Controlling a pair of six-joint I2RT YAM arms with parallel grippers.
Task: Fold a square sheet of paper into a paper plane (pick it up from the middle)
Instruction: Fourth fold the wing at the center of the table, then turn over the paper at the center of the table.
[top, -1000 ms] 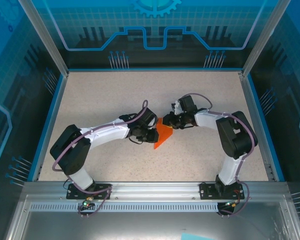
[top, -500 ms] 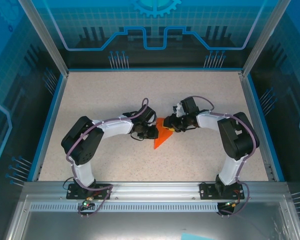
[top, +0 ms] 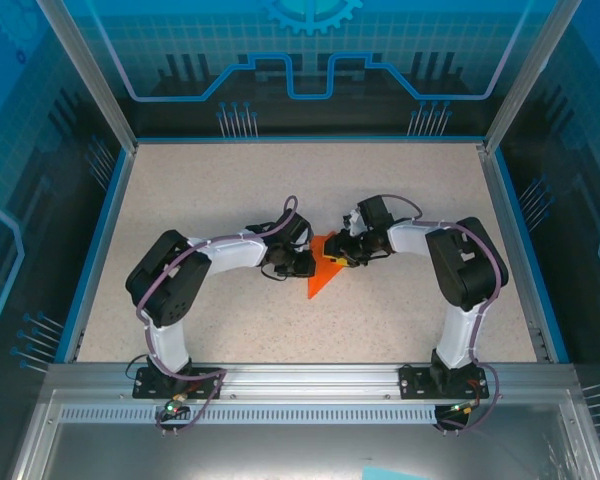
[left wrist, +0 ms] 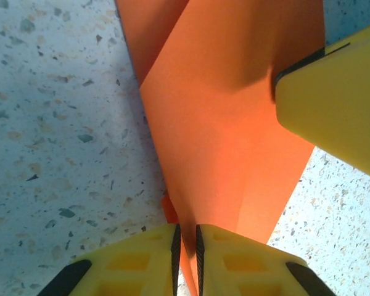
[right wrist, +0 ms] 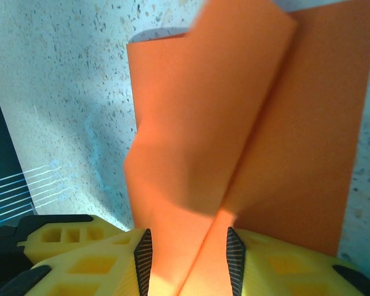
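Reaching in from the left, the left gripper (top: 302, 264) is clenched on the plane (top: 323, 276): in its wrist view the two yellow fingers (left wrist: 142, 256) stand almost together, with a thin orange fold pinched between the black pads (left wrist: 175, 246). The plane lies about in the middle of the table (top: 210, 190), well away from every edge, and its narrow tip points toward the near edge. Touching its wider far end from the right is the right gripper (top: 344, 252). In the right wrist view its own pads stand some way apart with a raised orange fold between them; whether they press on the paper or are loose around it, I cannot tell
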